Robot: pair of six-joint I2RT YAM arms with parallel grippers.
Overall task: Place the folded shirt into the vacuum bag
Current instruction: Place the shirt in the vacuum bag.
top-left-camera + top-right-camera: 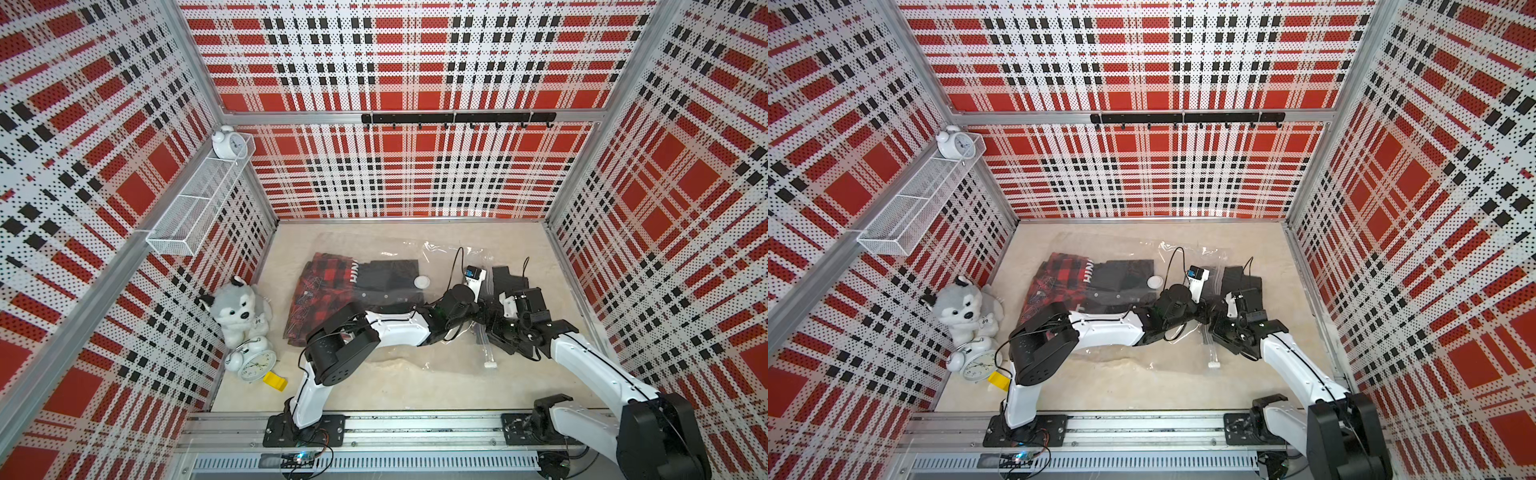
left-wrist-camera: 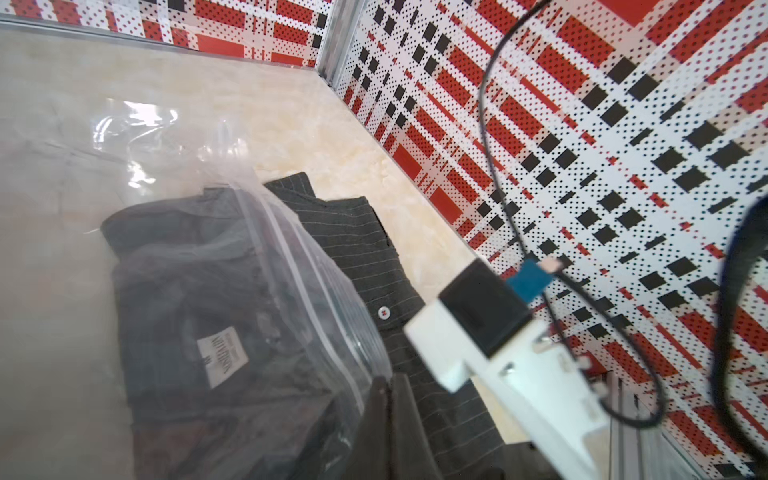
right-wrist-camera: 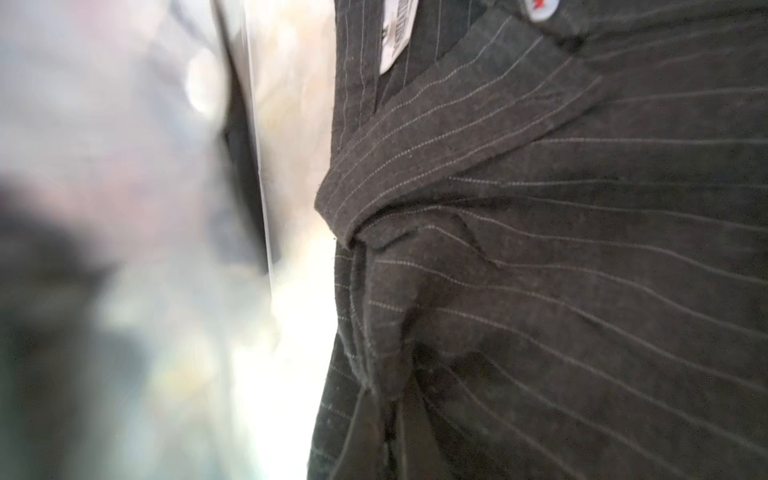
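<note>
The clear vacuum bag lies flat on the table in both top views. It has a round white valve and a white zip slider. The folded shirt, dark grey with pinstripes, sits at the bag's right-hand mouth. In the left wrist view its collar end shows through the plastic and the rest lies outside. My left gripper is shut on the bag's zip edge. My right gripper is shut on bunched cloth of the shirt. The arms hide both sets of fingertips in the top views.
A red plaid garment and a black one lie inside the bag. By the left wall stand a husky plush, an alarm clock and a yellow block. A wire shelf hangs above them, and a hook rail on the back wall.
</note>
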